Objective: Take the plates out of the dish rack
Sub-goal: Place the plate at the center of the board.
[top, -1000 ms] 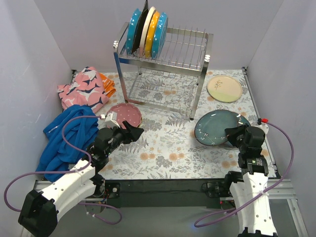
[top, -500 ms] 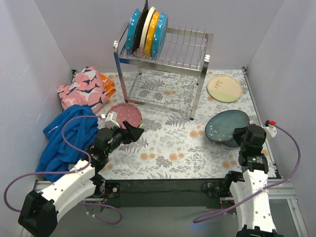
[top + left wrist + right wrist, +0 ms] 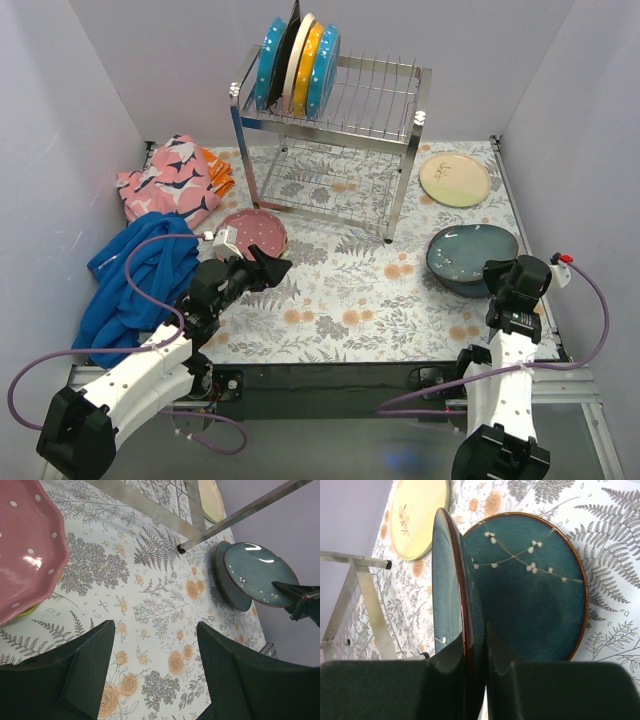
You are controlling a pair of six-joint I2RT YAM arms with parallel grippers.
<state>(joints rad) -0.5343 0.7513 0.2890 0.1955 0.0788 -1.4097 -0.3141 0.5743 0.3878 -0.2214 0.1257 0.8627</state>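
On dish rack [image 3: 330,120]: five plates [image 3: 297,65] upright at top left end. Front-right of rack, right gripper [image 3: 472,647] pinched on rim of tilted teal plate [image 3: 447,575]; second teal plate [image 3: 530,590] flat beneath. Front-left of rack, left gripper [image 3: 155,640] wide open, empty, near pink plate [image 3: 25,555]. Right of rack, cream plate [image 3: 455,180] flat on table

Robot lab booth: plain lilac walls [image 3: 70,120], floral table [image 3: 340,290], left arm [image 3: 140,370], right arm [image 3: 510,385].

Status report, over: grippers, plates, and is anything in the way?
Left gripper open, empty. Right gripper shut on teal plate, held on edge over second teal plate. Five plates in dish rack.
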